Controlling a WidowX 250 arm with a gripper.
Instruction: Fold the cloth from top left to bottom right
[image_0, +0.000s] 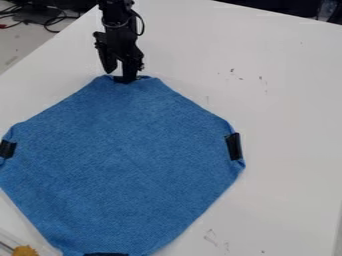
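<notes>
The black gripper (119, 75) hangs down at the top corner of the blue cloth (123, 160), its fingers apart and their tips close to the cloth's edge. Whether they touch the fabric I cannot tell. The cloth lies flat and spread out, turned like a diamond with blunt corners. Black patches mark its corners: one right under the gripper, one at the left, one at the right and one at the bottom edge of the view.
The white table (280, 100) has small dark marks to the right of the cloth. Dark cables (50, 22) lie beyond its edge at the upper left. A clear container (10, 240) with a yellow-orange object (25, 251) is at the bottom left corner.
</notes>
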